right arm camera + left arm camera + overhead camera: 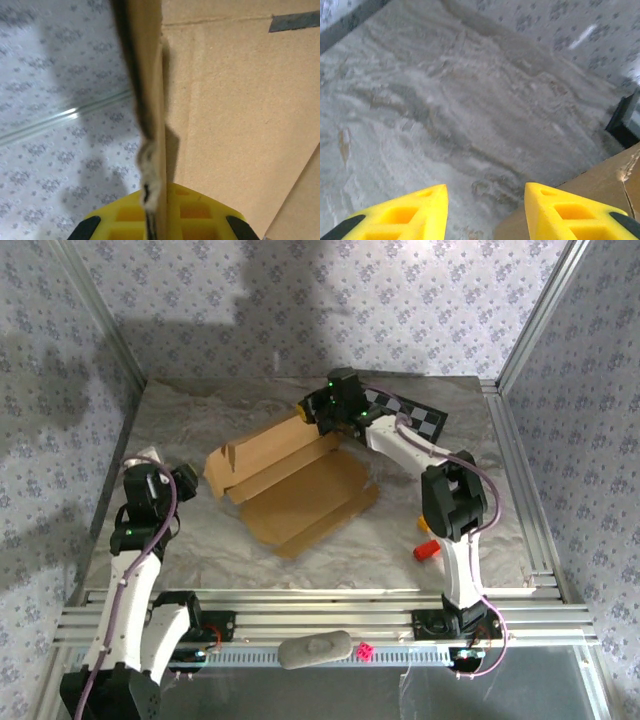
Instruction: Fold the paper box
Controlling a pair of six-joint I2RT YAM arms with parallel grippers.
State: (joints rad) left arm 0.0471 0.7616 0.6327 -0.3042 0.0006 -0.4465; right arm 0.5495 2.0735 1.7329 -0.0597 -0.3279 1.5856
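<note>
Flowered walls (400, 300) enclose the silvery worktop (200, 560), where the paper box (295, 485) lies mid-worktop, part folded. At its far edge the right gripper (310, 415) seems clamped on a raised flap (150, 100); best swing it slowly along the crease. Beside the box's left edge, the left gripper (485, 200) hangs open, empty.

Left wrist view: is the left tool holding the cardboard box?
No, the left tool is open, its yellow fingers stand apart over the table, and the box lies beside them.
</note>
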